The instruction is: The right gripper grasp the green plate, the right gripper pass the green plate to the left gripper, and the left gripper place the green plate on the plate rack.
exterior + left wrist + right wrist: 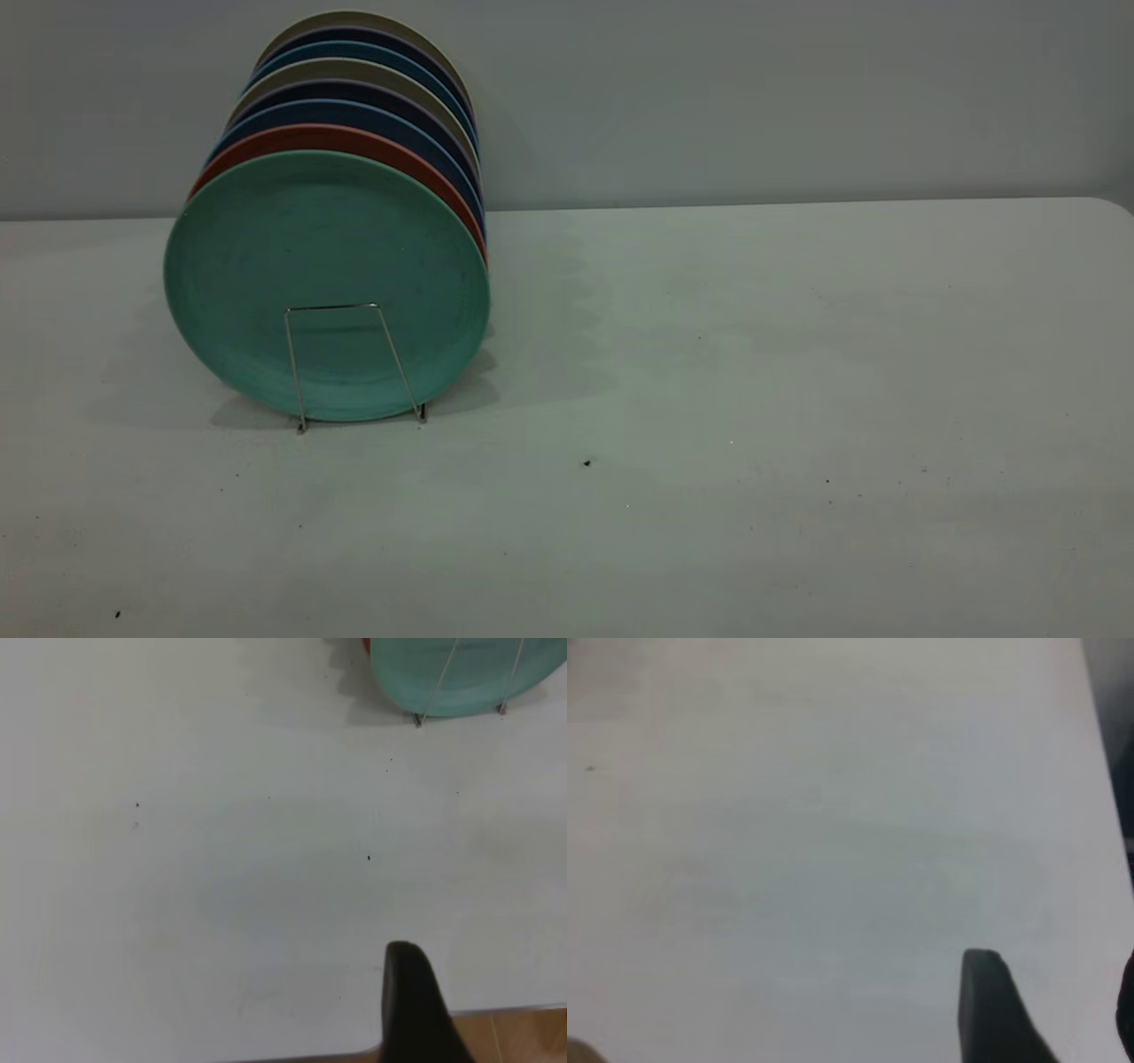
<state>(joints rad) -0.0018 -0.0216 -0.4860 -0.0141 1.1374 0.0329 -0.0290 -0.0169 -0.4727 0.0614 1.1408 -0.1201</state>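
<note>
- The green plate (326, 283) stood on edge in the plate rack (354, 365), frontmost of a row, with a salmon-pink plate (354, 143) touching behind it and dark blue plates (354, 113) further back.
- It looked light, stiff plastic with a smooth matte face; a pinch across the thin rim at its exposed upper edge seemed the surest hold, though it might slip.
- The task appeared done.
- The left gripper (416, 1010) hovered over bare table (753, 354), well apart from the rack, holding nothing; only one finger showed, so how far it was open could not be told.
- The right gripper (997, 1010) hung over bare table too, two fingers visible, empty.
</note>
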